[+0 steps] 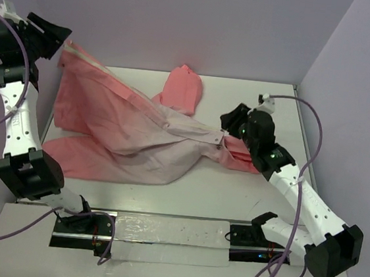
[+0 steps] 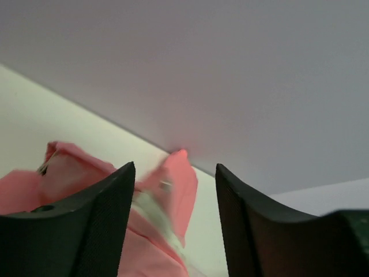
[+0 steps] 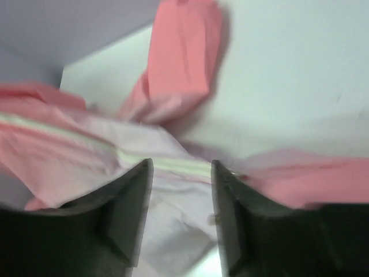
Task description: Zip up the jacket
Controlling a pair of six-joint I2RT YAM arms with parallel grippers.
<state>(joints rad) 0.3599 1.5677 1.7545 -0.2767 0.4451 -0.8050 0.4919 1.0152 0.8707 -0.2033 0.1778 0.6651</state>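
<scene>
The salmon-pink jacket [image 1: 132, 139] lies across the table with its pale lining up. Its light zipper [image 1: 142, 101] runs in a straight line from upper left to lower right. My left gripper [image 1: 62, 36] is raised high at the back left. The jacket's upper edge reaches up to it. In the left wrist view the left gripper [image 2: 175, 165] has its jaws apart, with blurred jacket [image 2: 144, 242] and zipper [image 2: 158, 216] below them. My right gripper [image 1: 227, 131] is well above the jacket's right end. In its wrist view [image 3: 181, 162] the jaws are apart and straddle the zipper [image 3: 69, 135].
A folded sleeve [image 1: 183, 89] lies at the back middle and also shows in the right wrist view [image 3: 181, 52]. Walls close the back and both sides. A shiny metal plate [image 1: 168, 233] spans the near edge between the arm bases. Purple cables [image 1: 292, 255] hang off both arms.
</scene>
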